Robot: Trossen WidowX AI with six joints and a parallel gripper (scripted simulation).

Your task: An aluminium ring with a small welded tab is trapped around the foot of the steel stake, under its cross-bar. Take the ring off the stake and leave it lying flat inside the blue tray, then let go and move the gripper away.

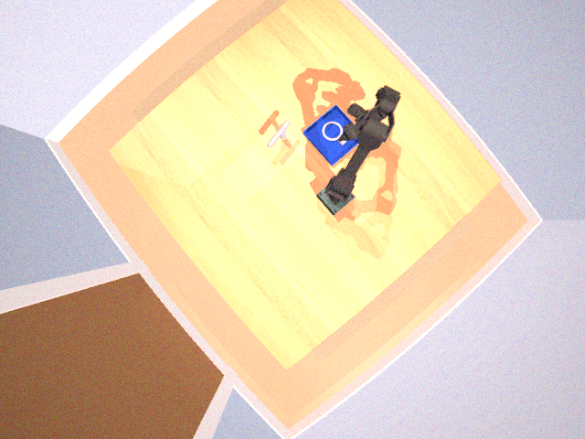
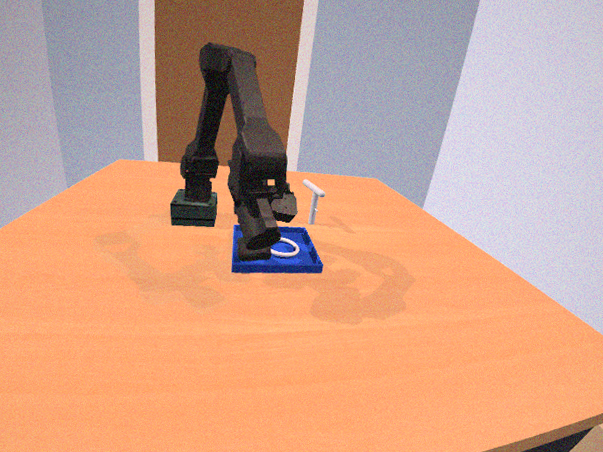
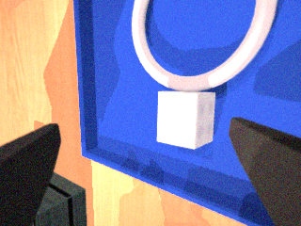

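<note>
Wood-grain surface (image 1: 227, 264) (image 2: 298, 378): one blue tray (image 1: 332, 155) (image 2: 277, 269) (image 3: 119, 94), one stake (image 1: 279, 133) (image 2: 313, 207).
One ring (image 1: 324, 135) (image 2: 293, 244) (image 3: 147, 56) lies flat inside tray, one tab (image 3: 178, 118); tool (image 1: 347, 135) (image 2: 255, 254) (image 3: 147, 128) open, two fingers apart from tab.

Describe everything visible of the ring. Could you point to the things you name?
The ring (image 1: 324, 131) (image 2: 295, 248) (image 3: 139, 33) is a pale, round-sectioned hoop, metal-like, with a blocky white tab (image 3: 176, 118) on its outer edge. It lies flat inside the blue tray (image 1: 318, 150) (image 2: 277, 269) (image 3: 87, 94), off the stake (image 1: 279, 133) (image 2: 312, 210). The open gripper (image 1: 346, 135) (image 2: 256, 254) (image 3: 147, 128) straddles the tab, with gaps on both sides. No damage shows.
</note>
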